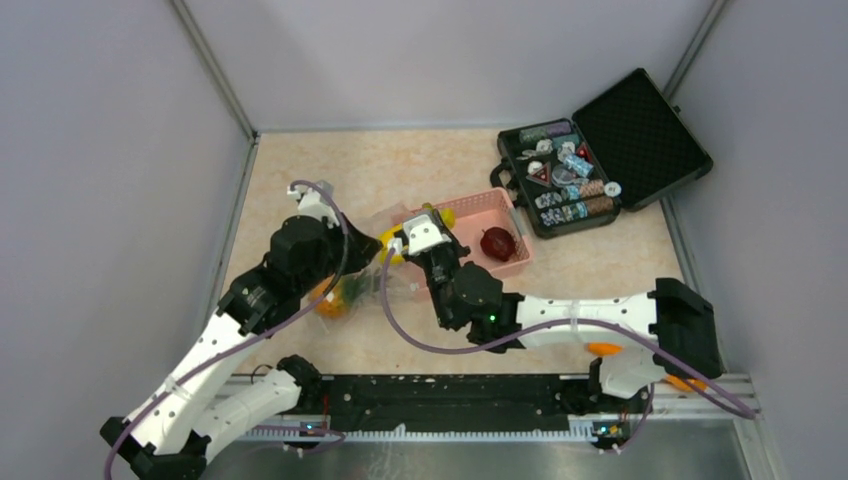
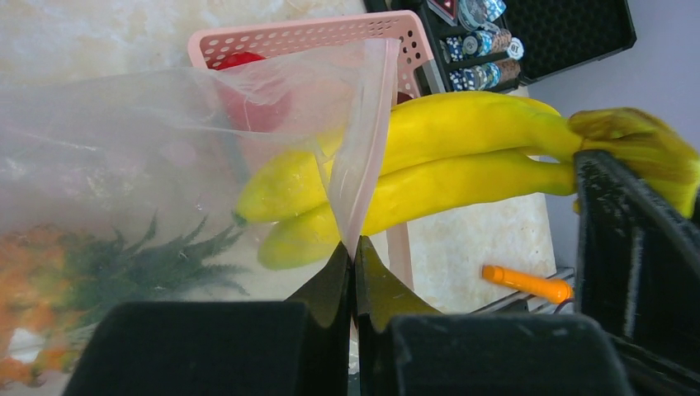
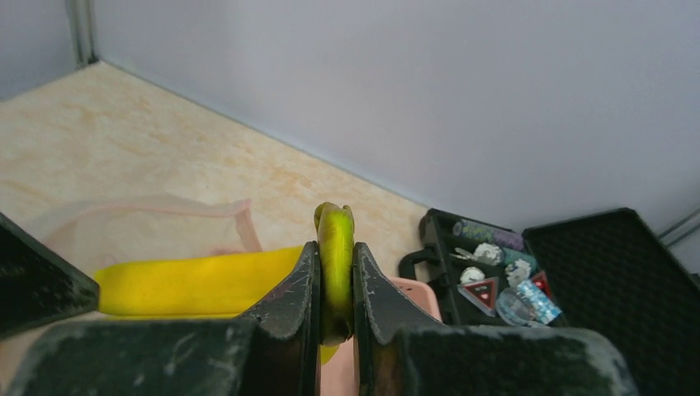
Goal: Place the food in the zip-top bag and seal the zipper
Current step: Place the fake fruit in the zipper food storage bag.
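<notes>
In the left wrist view the clear zip-top bag (image 2: 148, 157) hangs open, and my left gripper (image 2: 353, 257) is shut on its pale-pink zipper (image 2: 367, 157) strip. A pineapple (image 2: 115, 264) with green leaves lies inside the bag. My right gripper (image 3: 336, 266) is shut on the stem of the yellow banana bunch (image 3: 198, 285). The banana bunch (image 2: 462, 157) is level, with its tips past the bag's mouth edge. A red fruit (image 2: 243, 91) shows through the plastic; it is in the basket. A maroon fruit (image 1: 497, 243) sits in the pink basket (image 1: 470, 205).
The pink basket (image 2: 330, 33) stands to the right of the bag. An open black case (image 1: 590, 165) of small trinkets lies at the back right. An orange stick (image 2: 528, 283) lies near the table's front edge. Grey walls close in the left, the back and the right.
</notes>
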`<control>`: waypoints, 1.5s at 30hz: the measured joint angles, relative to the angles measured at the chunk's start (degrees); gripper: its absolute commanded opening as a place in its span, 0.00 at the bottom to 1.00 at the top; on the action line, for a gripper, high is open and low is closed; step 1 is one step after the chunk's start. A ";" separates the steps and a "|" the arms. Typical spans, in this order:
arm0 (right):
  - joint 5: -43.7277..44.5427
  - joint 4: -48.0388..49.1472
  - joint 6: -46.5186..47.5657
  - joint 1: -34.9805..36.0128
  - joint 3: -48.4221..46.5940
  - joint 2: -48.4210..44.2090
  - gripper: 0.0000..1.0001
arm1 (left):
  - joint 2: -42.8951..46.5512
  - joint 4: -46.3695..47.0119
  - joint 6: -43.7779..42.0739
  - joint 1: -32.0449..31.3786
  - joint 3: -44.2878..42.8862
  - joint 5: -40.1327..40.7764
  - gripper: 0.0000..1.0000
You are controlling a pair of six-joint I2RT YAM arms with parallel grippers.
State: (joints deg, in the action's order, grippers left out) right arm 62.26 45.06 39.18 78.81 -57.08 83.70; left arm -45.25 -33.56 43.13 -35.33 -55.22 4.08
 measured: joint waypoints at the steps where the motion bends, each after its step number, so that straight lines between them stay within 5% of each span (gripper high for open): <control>1: 0.20 -1.86 -2.05 0.04 -1.49 0.04 0.00 | 0.09 0.02 0.00 0.00 0.00 0.00 0.00; 7: 0.98 -10.73 -14.49 0.09 -8.02 0.57 0.00 | 0.39 0.20 0.22 0.00 0.00 -0.48 0.00; 18: 1.44 -19.28 -23.10 0.09 -12.44 9.62 0.00 | 0.37 1.18 0.50 0.00 0.00 -2.99 0.00; 31: 8.96 4.35 -13.07 0.09 -12.85 15.61 0.00 | 0.76 2.60 1.16 0.00 0.00 -5.75 0.00; 40: -0.04 -17.90 -36.11 -1.22 -16.22 15.96 0.00 | 1.86 0.96 0.39 0.22 0.00 -3.61 0.00; 45: -4.70 -25.33 -46.40 -2.97 -16.59 15.12 0.21 | 1.90 -0.20 0.22 0.26 0.02 -2.80 0.00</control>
State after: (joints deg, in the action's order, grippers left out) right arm 57.56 19.73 -7.22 75.83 -73.67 98.83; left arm -43.35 -33.76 43.35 -35.07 -55.20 1.28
